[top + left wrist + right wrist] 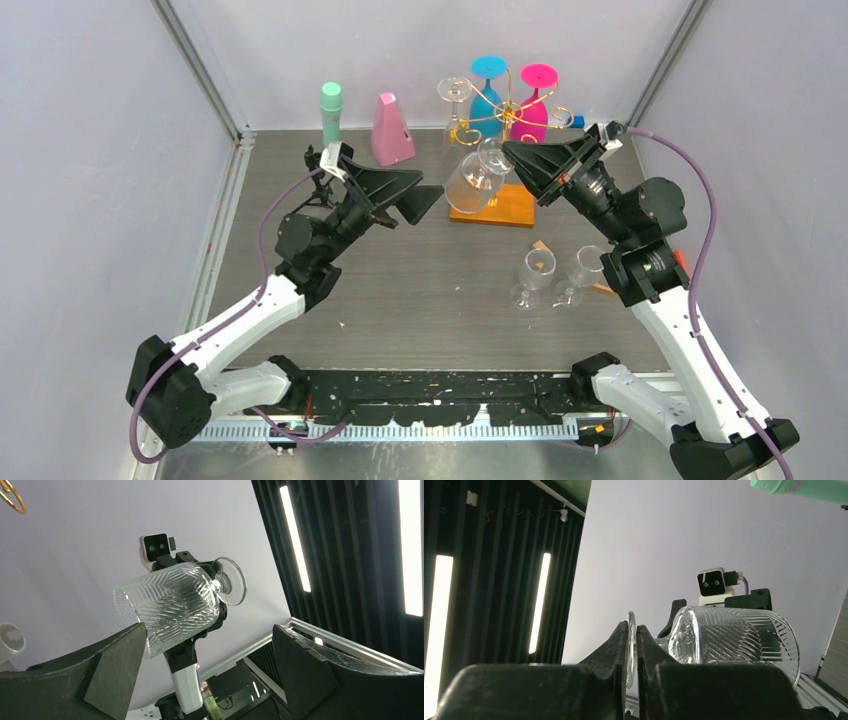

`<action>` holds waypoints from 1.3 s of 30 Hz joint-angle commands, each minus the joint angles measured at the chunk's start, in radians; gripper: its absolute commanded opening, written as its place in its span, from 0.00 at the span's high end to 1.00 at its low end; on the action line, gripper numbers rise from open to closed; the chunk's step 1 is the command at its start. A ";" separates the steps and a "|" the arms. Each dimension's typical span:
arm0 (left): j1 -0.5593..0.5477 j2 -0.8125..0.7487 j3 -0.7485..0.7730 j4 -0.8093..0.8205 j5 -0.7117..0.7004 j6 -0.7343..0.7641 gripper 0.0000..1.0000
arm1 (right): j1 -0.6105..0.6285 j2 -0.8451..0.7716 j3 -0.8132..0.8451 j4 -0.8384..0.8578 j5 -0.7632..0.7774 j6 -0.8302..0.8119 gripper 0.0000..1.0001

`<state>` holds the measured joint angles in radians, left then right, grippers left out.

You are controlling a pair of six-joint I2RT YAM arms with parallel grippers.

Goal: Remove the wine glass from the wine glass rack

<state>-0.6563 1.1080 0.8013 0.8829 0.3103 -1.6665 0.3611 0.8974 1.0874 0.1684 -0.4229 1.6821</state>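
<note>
The wine glass [473, 180] is clear pressed glass. Herringbone ribbing runs around its squat, barrel-shaped bowl, and it has a very short stem and a flat disc foot [231, 581]. It hangs in the air, tipped almost onto its side, just in front of the wine glass rack [512, 112] and above that rack's orange-brown base [500, 208], apparently free of the curled gold wire arms. The right gripper [632, 647] is clamped on the foot, its black fingers pinching the thin disc edge-on. That hold looks precarious to me: smooth, hard glass sits against hard plastic with the heavier bowl cantilevered out, so it may pivot or slip. The stubby stem or the ribbed bowl would likely give surer purchase. I judge the glass rigid, fairly light and brittle, so any knock against the wire could chip it. The left gripper [428, 200] is spread wide and empty, just beside the bowl's mouth.
</note>
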 commanded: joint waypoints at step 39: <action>-0.167 0.182 0.223 0.478 -0.009 -0.034 0.71 | 0.009 -0.054 -0.058 0.198 0.079 0.169 1.00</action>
<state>-0.8127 1.3098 0.9421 1.2068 0.2607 -1.7546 0.3676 0.8780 1.0473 0.3695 -0.3859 1.8393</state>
